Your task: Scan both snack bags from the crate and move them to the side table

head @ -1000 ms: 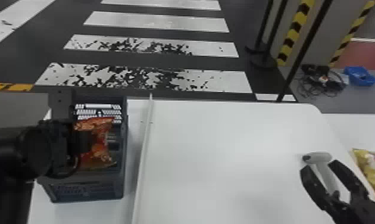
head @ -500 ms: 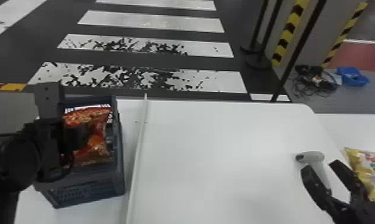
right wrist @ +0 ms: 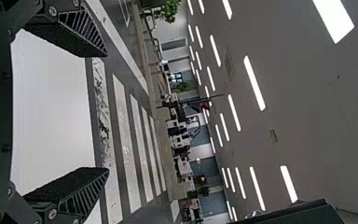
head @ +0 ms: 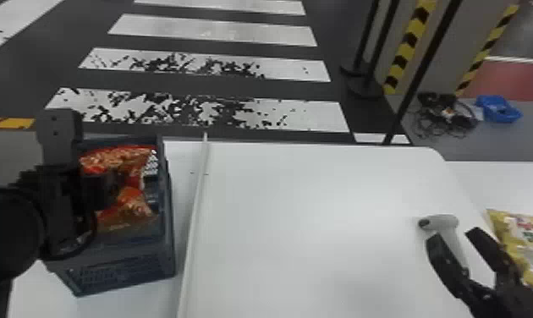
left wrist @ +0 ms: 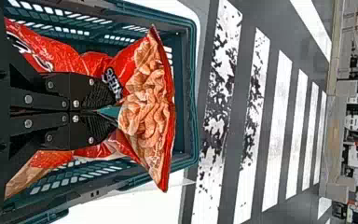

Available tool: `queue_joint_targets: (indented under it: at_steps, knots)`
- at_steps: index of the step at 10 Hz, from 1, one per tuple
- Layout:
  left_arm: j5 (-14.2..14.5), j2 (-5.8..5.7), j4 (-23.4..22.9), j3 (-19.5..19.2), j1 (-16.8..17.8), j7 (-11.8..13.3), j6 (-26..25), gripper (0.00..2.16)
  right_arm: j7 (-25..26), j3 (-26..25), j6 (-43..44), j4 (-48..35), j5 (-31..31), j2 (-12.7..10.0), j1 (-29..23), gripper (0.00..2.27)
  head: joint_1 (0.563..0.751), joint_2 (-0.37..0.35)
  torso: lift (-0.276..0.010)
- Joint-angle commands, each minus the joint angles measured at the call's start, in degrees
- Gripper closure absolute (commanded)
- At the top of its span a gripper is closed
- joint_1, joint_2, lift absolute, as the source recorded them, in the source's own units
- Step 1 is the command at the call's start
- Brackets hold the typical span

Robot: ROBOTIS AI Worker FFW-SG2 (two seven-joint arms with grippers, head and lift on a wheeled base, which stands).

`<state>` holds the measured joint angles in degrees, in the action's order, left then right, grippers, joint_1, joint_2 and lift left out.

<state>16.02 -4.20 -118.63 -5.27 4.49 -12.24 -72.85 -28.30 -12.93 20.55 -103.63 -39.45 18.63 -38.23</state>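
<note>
While the right claw (head: 454,235) gapes, the left claw (head: 112,188) seemingly pinches the red bag (left wrist: 144,98).

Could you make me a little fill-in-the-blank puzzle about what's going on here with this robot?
The left gripper is shut on the ____ snack bag.
The other bag, outside the crate, is mostly ____.
The right gripper is ____, with nothing between its fingertips.

Missing words: red; yellow; open.
</note>
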Motion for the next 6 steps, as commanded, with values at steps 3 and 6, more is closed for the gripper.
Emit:
queue_joint_targets:
  at_steps: [3,6]
  knots:
    - [0.07,-0.02,-5.12,0.17,0.0,-0.76,-3.75,2.12,0.0,-0.08,-0.47,-0.78,-0.28,0.0,0.0,0.13,0.695,-0.098,-0.095]
    - [1.03,-0.11,-8.64,0.43,-0.62,-1.03,-3.93,2.13,0.09,-0.08,-0.83,-0.96,-0.28,0.0,0.09,0.13,0.695,-0.105,-0.095]
